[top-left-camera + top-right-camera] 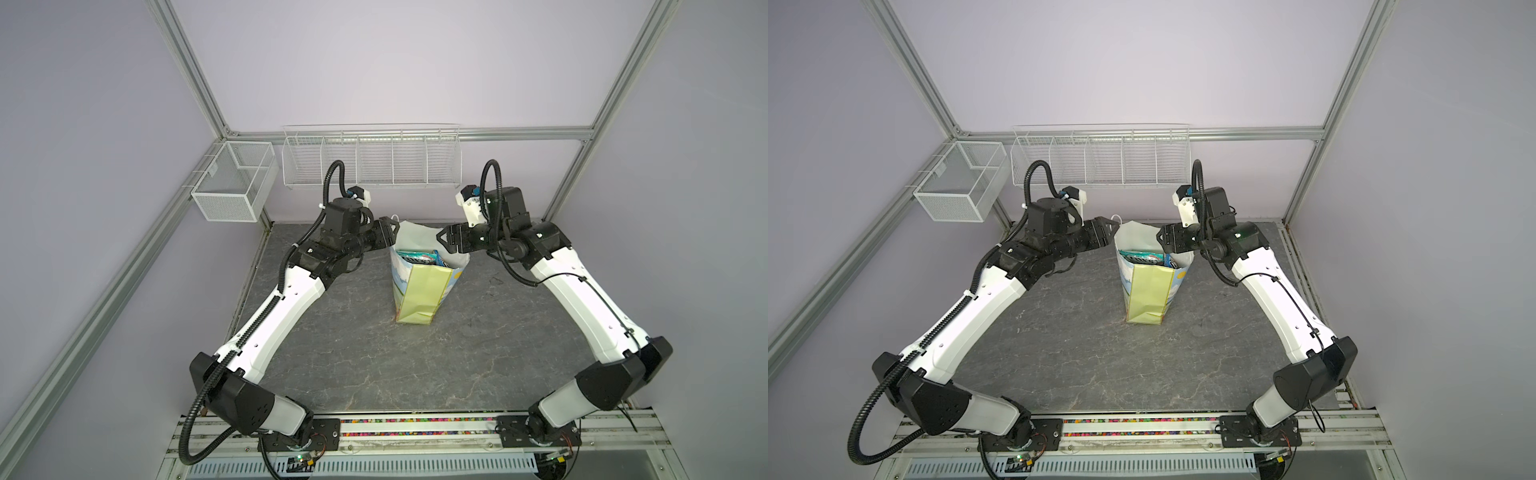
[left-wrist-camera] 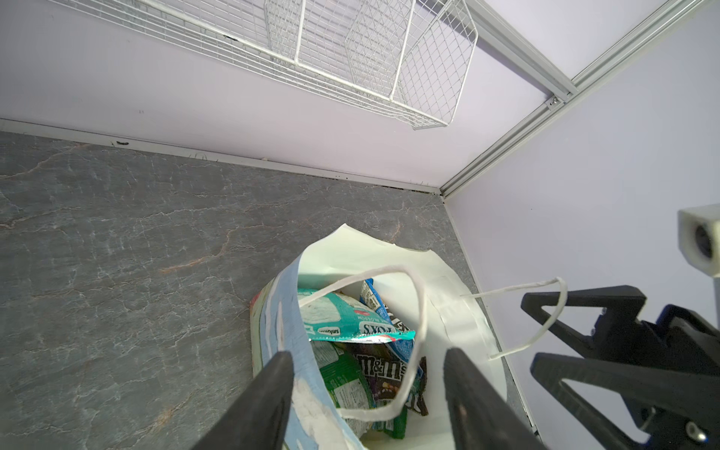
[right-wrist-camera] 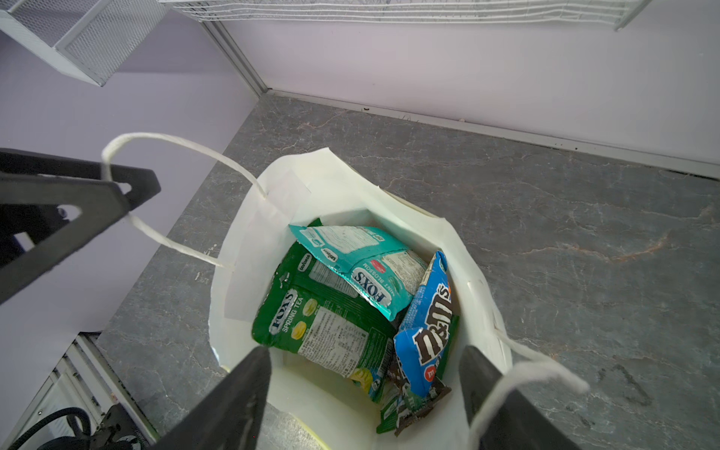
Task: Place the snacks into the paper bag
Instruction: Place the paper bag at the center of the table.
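Standing upright on the grey worktop point(image 1: 374, 353), toward the back and between the two arms: one paper bag point(image 1: 419, 291), mouth open, yellow-green side panel facing the camera in both top views.

Snacks, all inside the bag. Four packets counted for certain:
- one teal packet point(image 3: 362, 253), "FOX'S", on top
- one green packet point(image 3: 311, 319), "FOX'S Spring Tea", under it
- one blue packet point(image 3: 428, 327), "m&m's", on edge against the bag wall
- one brown packet point(image 2: 385, 370), "m&m's", deepest

Green scraps lower down may be a fifth; cannot tell.

Left gripper point(image 1: 392, 230) at the bag's rim: two fingers point(image 2: 272, 389) spread well apart, clamping nothing. One of the two cord handles point(image 2: 420, 311) loops loosely between them.

Right gripper point(image 1: 441, 241) at the opposite rim: two fingers point(image 3: 241, 393) spread wide, nothing held. The second handle point(image 3: 526, 374) drapes across one finger.

Two white wire baskets on the walls: one long divided point(image 1: 370, 162), one small mesh point(image 1: 232, 187).
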